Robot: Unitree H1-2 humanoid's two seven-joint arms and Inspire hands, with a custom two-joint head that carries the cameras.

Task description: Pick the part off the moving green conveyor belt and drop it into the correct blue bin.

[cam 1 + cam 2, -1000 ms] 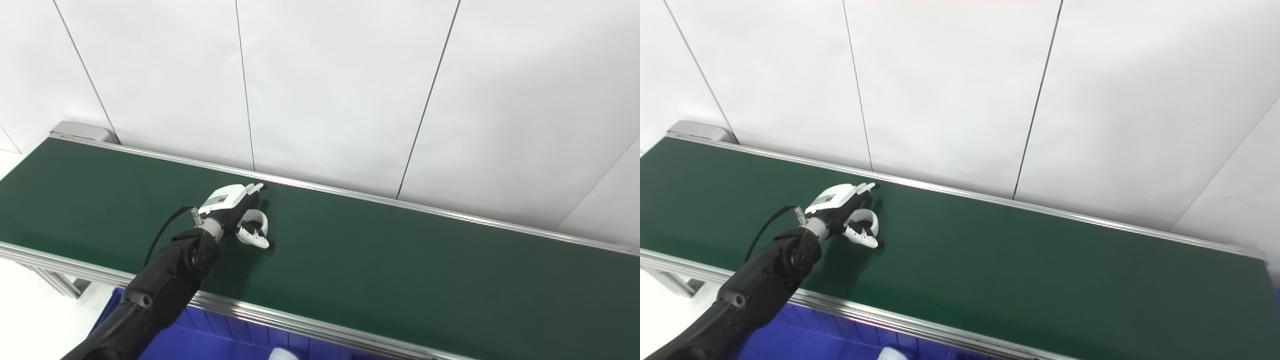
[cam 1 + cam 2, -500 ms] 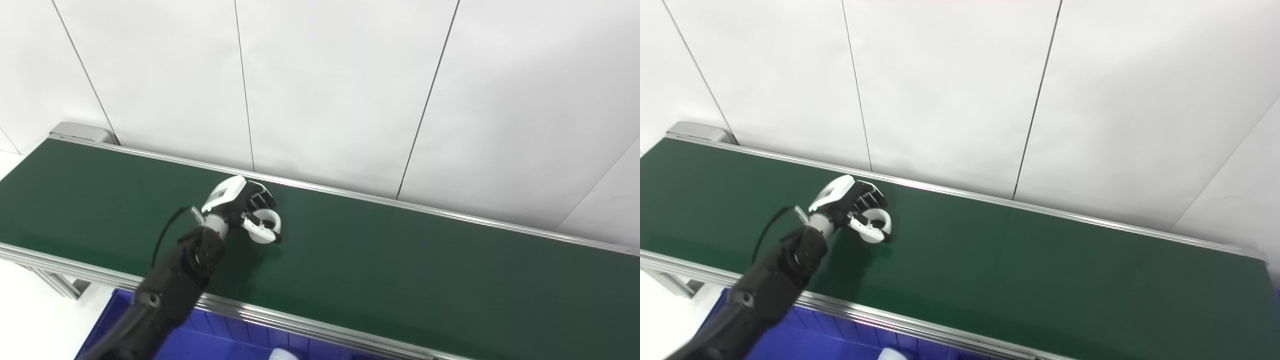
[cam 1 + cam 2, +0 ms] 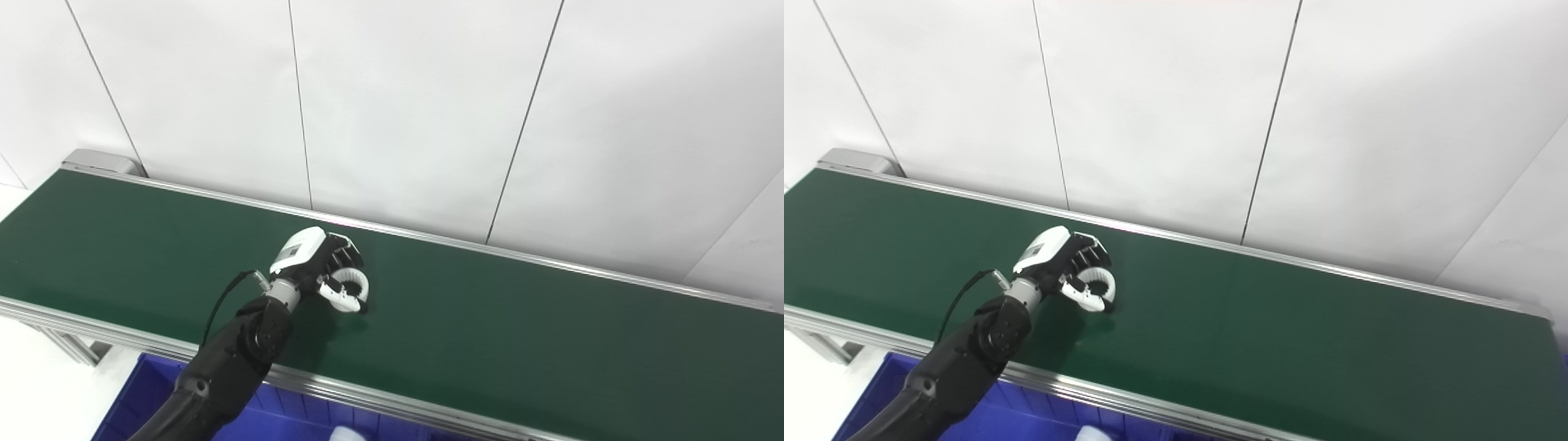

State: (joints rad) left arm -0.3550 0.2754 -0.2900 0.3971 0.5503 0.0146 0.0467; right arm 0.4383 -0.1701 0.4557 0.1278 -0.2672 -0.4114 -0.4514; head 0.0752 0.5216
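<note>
A white ring-shaped part (image 3: 352,288) lies low over the green conveyor belt (image 3: 520,343), left of its middle. My left hand (image 3: 318,263) reaches in from the bottom left, its dark fingers curled over the ring and the thumb under it, so it is shut on the part (image 3: 1095,289). I cannot tell whether the ring still touches the belt. A blue bin (image 3: 141,398) sits below the belt's near rail. The right hand is out of view.
A silver rail (image 3: 380,401) runs along the belt's near edge, another along the far edge by the white panelled wall (image 3: 429,110). A white object (image 3: 346,433) shows at the bottom edge inside the blue bin. The belt's end cap (image 3: 98,160) is far left.
The left hand's fingers were stretched out a second ago; they have curled shut over the white ring. Hand and ring have shifted right along the belt.
</note>
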